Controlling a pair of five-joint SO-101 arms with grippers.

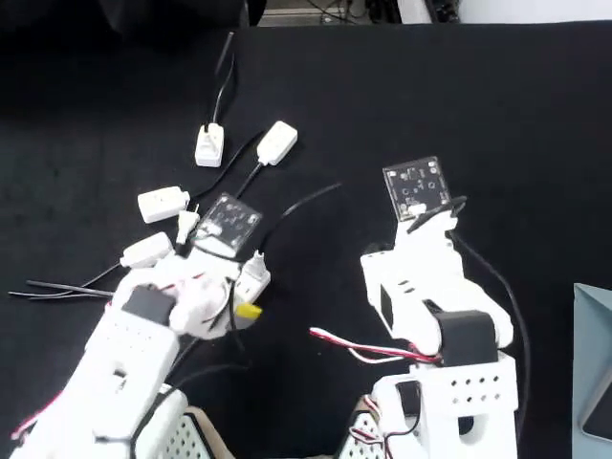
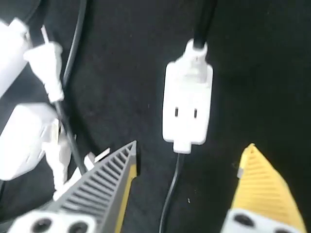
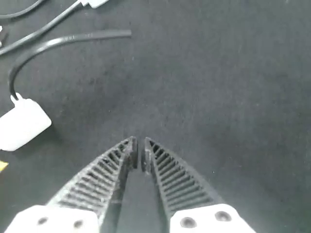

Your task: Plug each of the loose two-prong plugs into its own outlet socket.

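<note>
A white outlet socket with two slots lies on the black table, a black cable running from its far end. My left gripper is open just short of it, grey finger on one side and yellow finger on the other, holding nothing. In the high view this socket lies at the left arm's tip. A loose two-prong plug lies off to the side near another white socket. My right gripper is shut over bare table, with a white socket off to one side.
More white sockets and black cables spread over the table's left half. A loose plug lies among them. A grey-blue box stands at the right edge. The right arm sits mid-table.
</note>
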